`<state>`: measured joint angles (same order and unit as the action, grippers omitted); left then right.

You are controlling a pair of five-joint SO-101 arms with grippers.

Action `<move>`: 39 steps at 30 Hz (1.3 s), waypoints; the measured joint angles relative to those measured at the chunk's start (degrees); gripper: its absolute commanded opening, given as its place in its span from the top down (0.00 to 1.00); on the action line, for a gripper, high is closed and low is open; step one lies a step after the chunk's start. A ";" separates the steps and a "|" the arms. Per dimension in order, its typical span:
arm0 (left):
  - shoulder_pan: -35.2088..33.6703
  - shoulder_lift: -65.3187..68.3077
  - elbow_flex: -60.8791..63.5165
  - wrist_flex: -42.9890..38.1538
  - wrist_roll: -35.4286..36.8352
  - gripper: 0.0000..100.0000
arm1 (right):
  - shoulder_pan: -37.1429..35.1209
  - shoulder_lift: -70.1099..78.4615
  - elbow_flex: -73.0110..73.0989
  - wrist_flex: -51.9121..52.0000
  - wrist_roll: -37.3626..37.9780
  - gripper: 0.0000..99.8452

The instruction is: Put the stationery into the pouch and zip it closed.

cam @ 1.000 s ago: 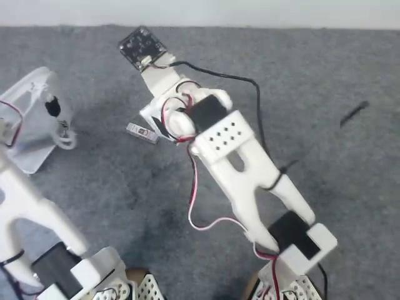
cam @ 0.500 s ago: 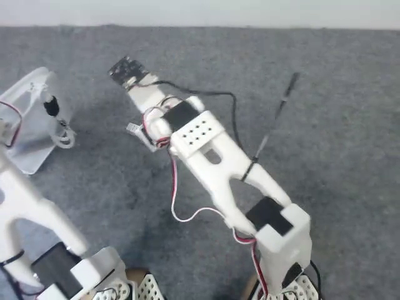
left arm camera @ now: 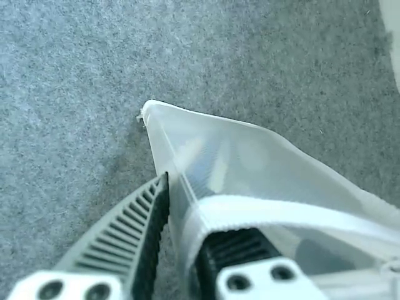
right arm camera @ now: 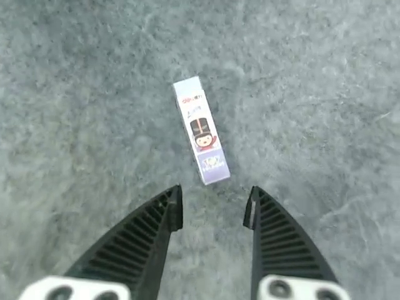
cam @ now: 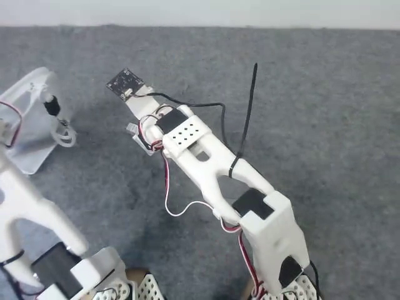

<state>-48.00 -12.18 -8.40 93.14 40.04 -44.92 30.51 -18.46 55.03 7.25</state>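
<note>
A small white eraser box (right arm camera: 201, 130) with a cartoon figure lies flat on the grey carpet. My right gripper (right arm camera: 212, 203) hangs open just short of it, one finger to each side of the box's near end. From above, the eraser (cam: 132, 129) peeks out from under the right arm's wrist (cam: 153, 128). At the far left the translucent pouch (cam: 31, 119) stands tilted with its mouth open and dark items inside. My left gripper (left arm camera: 184, 206) is shut on the pouch (left arm camera: 250, 162), pinching the wall at its rim.
A black cable (cam: 247, 119) arcs up from the right arm's forearm. The left arm (cam: 28, 206) runs along the lower left of the table. Grey carpet (cam: 325, 112) covers the whole surface, with a pale wall strip along the far edge.
The right arm has come down lower over the eraser, covering most of it from above. Its cable flipped upright. The left arm and pouch kept still.
</note>
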 measured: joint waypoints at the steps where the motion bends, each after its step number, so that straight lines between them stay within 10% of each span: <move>1: 0.00 0.00 0.00 0.00 0.00 0.99 | 0.00 0.53 0.00 -0.62 0.00 0.83; 39: 0.00 0.00 0.00 0.00 0.00 0.99 | -2.81 12.92 -0.53 -23.38 5.89 0.83</move>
<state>-48.00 -12.18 -8.40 93.14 40.04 -47.74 43.43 -18.99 31.65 13.14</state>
